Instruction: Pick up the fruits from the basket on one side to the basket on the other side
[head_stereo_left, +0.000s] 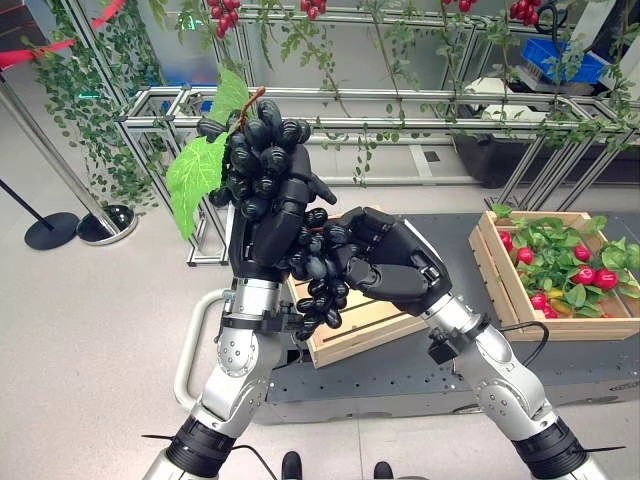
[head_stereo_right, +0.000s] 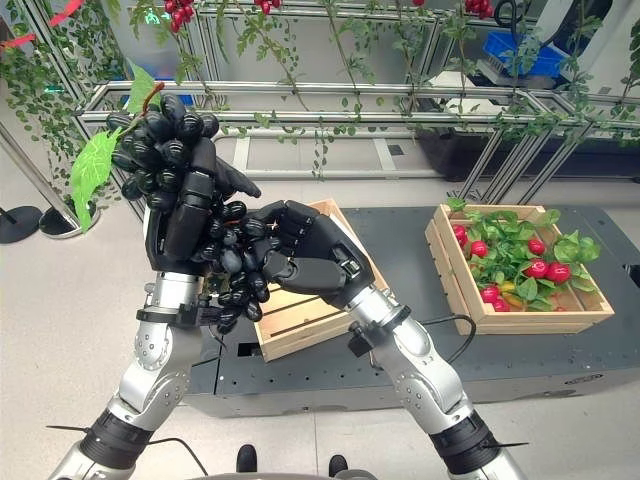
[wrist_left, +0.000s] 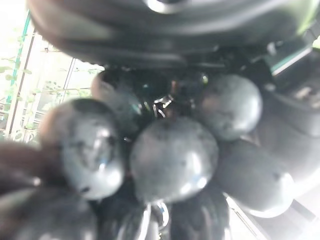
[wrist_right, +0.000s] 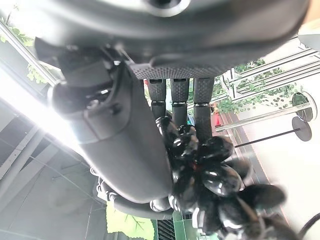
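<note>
Here both hands (head_stereo_left: 262, 215) (head_stereo_left: 385, 262) clasp the grape bunch (head_stereo_left: 258, 150) above the crate's edge (head_stereo_left: 345, 340).

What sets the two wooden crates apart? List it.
The right crate sits square on the dark platform, filled with leaves and red fruit; the left crate is tilted, its slats bare where visible, and partly hidden behind the hands. Both are pale slatted wood.

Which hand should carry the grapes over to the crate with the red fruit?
Right, probably. Both hands grip the black grape bunch: left hand round its upper part, right hand round the lower grapes. The crate of red fruit sits on the robot's right, so the right hand has the shorter path.
</note>
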